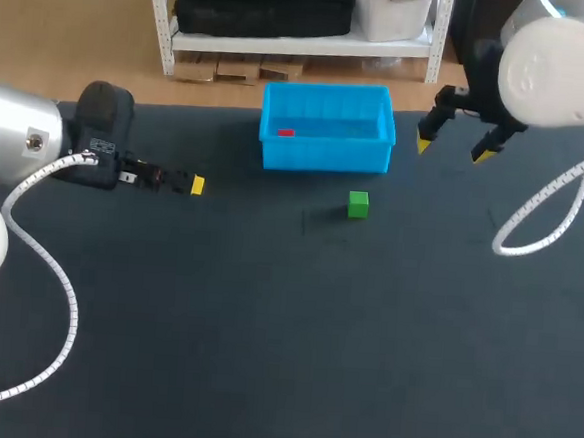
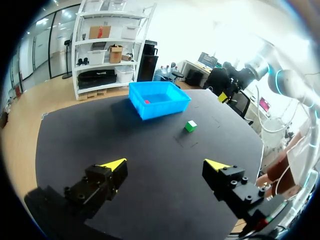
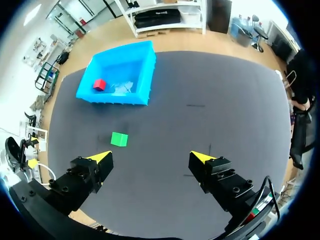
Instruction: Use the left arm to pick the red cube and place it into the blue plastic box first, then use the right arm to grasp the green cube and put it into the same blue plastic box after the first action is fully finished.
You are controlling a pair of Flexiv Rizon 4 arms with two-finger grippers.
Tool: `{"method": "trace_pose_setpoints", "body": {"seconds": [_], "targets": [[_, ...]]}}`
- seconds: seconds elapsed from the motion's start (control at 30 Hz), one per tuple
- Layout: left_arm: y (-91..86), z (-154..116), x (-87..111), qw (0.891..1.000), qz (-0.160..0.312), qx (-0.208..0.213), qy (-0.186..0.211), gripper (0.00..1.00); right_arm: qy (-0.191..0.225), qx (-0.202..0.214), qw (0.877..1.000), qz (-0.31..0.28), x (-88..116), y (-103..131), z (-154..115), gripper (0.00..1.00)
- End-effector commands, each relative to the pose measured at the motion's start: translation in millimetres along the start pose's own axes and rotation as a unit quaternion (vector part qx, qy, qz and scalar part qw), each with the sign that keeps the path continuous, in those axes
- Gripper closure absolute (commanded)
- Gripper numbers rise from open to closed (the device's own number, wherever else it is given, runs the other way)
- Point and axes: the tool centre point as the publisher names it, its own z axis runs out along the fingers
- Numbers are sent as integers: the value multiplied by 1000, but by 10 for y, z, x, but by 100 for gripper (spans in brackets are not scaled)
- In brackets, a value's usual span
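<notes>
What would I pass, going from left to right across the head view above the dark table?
Left arm's yellow-tipped gripper → small red cube → small green cube → right arm's yellow-tipped gripper.

Head cam's high behind, looking down on the whole table. Left wrist cam rides low, looking across it; right wrist tilts down steeper from the opposite end. All share the blue box and green cube

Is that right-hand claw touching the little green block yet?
Apart. The right wrist view shows a plain gap between the green cube and the open right gripper.
</notes>
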Motion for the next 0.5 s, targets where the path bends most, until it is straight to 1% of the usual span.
{"method": "trace_pose_setpoints", "body": {"seconds": [0.03,0.3,0.4,0.47,0.5], "targets": [[14,9,11,1000,1,3,-3,0,5,0,1000,0,-20,4,-10,0],[14,9,11,1000,1,3,-3,0,5,0,1000,0,-20,4,-10,0],[14,9,11,1000,1,3,-3,0,26,24,999,16,-84,98,107,0],[14,9,11,1000,1,3,-3,0,30,32,999,23,-120,166,181,0],[14,9,11,1000,1,3,-3,0,41,42,998,29,-139,208,216,0]]}}
